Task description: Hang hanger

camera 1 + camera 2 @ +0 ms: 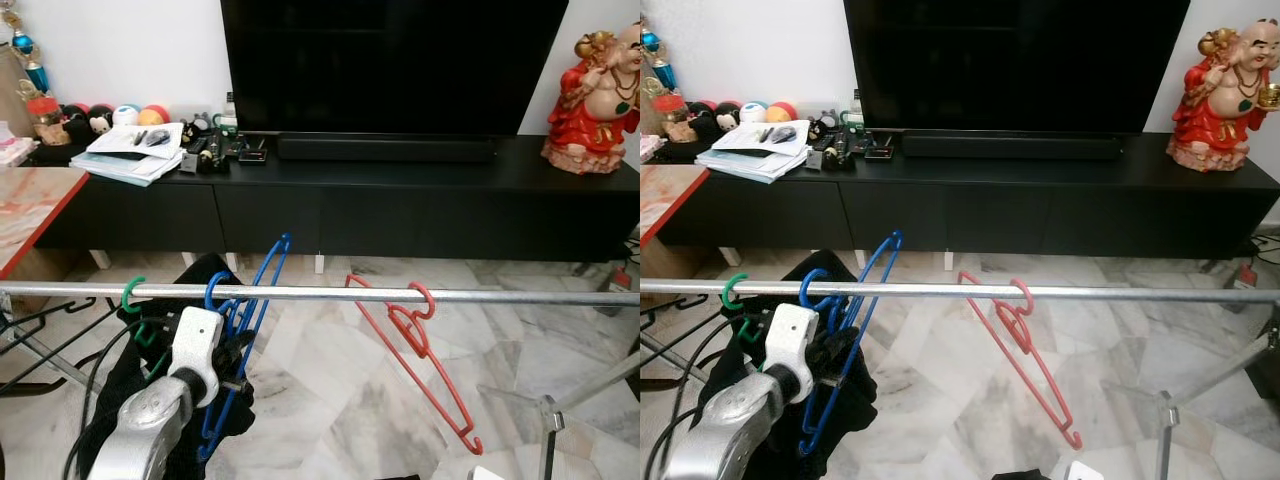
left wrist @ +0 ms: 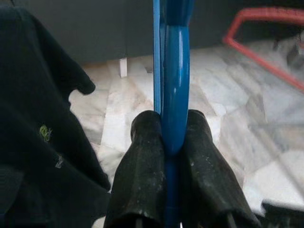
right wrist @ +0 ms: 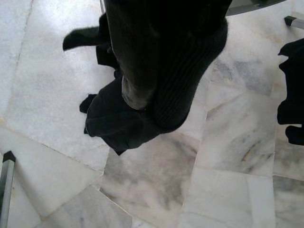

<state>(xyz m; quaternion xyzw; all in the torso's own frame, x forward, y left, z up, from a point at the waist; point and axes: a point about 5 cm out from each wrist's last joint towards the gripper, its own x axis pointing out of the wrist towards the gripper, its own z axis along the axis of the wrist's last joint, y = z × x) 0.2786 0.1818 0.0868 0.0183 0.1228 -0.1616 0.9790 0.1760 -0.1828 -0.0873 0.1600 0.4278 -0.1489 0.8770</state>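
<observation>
The blue hanger (image 1: 245, 330) sits with its hook (image 1: 214, 291) over the metal rail (image 1: 330, 294) of the drying rack. Its body slants up and away from the robot, one tip rising above the rail toward the TV console and the rest dropping below it on the near side. The long axis therefore runs across the rail, not along it.

The left hand (image 2: 172, 142) is clenched on a blue bar of this hanger. In the left wrist view both black fingers (image 2: 142, 166) press against the bar from either side. The hand lies below the rail and just on the robot's side of it, so the hanger extends upward and forward from the grip.

The hook appears seated on the rail, though the head views do not fully resolve the contact. On that reading the hang is near complete, and the remaining move is to release the grip and draw the arm down and back without dragging the hook off.

A green hook (image 1: 132, 294) hangs just to the left, beside a dark garment (image 1: 160, 350). A red hanger (image 1: 415, 355) hangs well apart to the right.

The right hand (image 3: 142, 90) is clenched on black clothing (image 3: 128, 118) over the marble floor (image 3: 228, 142), and is the farther of the two from the hanger.
</observation>
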